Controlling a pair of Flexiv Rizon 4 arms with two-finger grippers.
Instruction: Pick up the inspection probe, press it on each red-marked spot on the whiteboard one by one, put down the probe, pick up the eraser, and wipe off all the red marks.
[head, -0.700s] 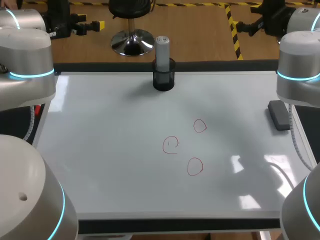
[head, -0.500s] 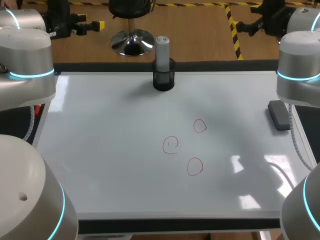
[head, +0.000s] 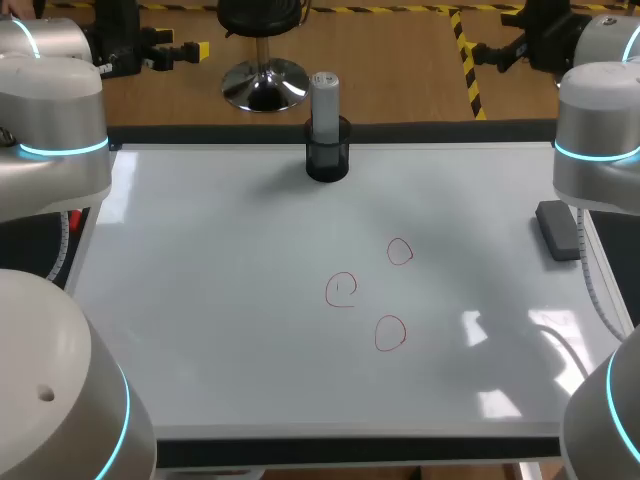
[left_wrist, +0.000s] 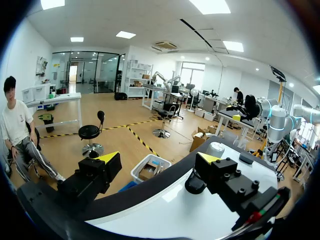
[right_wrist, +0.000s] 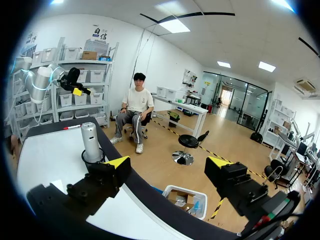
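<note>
Lower centre of the head frame: three red hand-drawn circles (head: 390, 333) on the white glossy whiteboard (head: 200, 300), not yet wiped. Right edge, mid-frame: dark grey block eraser (head: 557, 229). Top centre: grey cylindrical inspection probe (head: 324, 98), upright in a black cup holder (head: 328, 160). Beyond the far corners, left gripper (left_wrist: 157, 160) and right gripper (right_wrist: 167, 165), jaws spread wide, empty. Probe pickup comes first, I reckon: come down square over the cylinder, pinch above the cup rim, and lift straight so the holder doesn't tip.

Robotics lab, left arm (head: 55, 130) and right arm (head: 598, 140) flanking whiteboard (head: 200, 300)
</note>
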